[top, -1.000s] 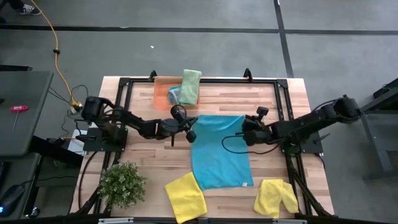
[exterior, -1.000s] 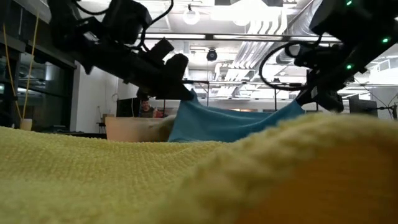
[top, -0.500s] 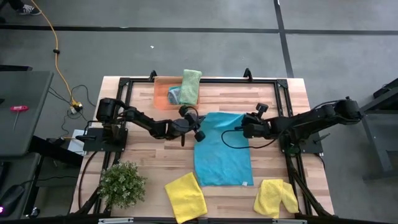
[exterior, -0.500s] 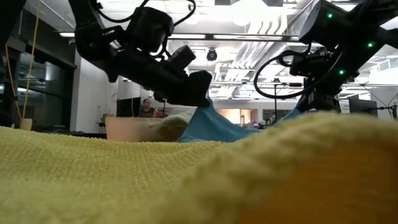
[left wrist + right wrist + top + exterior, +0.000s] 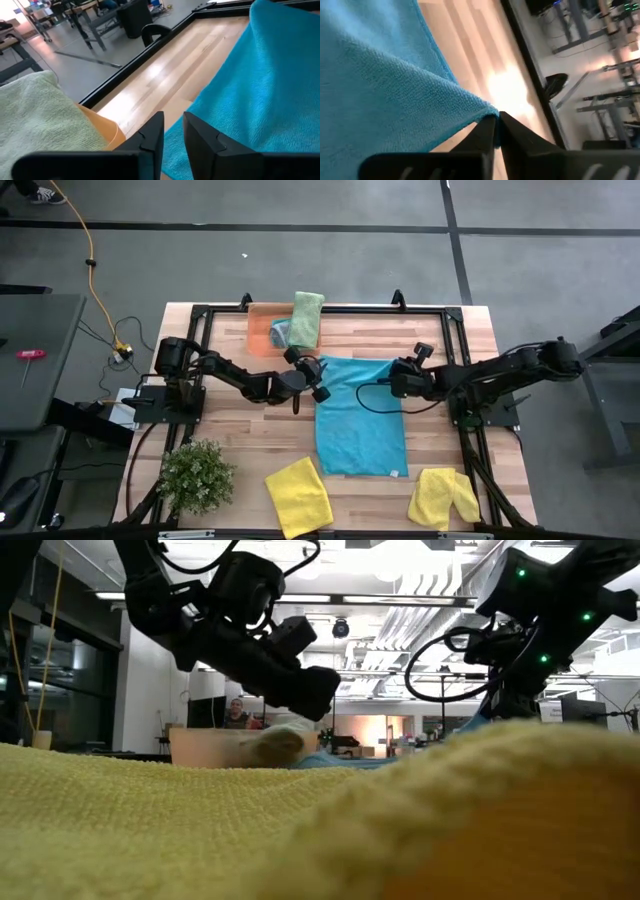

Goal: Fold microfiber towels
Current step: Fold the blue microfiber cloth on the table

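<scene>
A teal-blue microfiber towel (image 5: 358, 418) lies spread on the wooden table's middle. My left gripper (image 5: 320, 384) stands at its far left corner. Its fingers (image 5: 172, 119) are a little apart, with the towel's edge (image 5: 210, 105) lying just below them; I cannot tell whether they touch it. My right gripper (image 5: 394, 383) is shut on the far right corner. Two yellow towels (image 5: 298, 496) (image 5: 443, 496) lie at the near edge. A folded light green towel (image 5: 306, 318) rests on another teal one (image 5: 280, 331) on the orange tray (image 5: 260, 328). My right gripper pinches the teal towel's far right corner (image 5: 485, 110) between its two fingers. It comes from the table's right side, slanting down. From the corner the cloth slopes down to the table, where the rest lies flat.
A small green plant (image 5: 197, 474) stands at the near left. A black frame (image 5: 330, 308) runs around the table's far and side edges. In the low view a yellow towel (image 5: 200, 830) fills the foreground. Bare wood shows between the teal towel and the tray.
Both grippers have gone toward the table's far edge, the left one also a little toward the right edge. The towel's far edge, held up between them before, has sunk to the table. Its left corner no longer hangs from the left gripper. The towel has slid right.
</scene>
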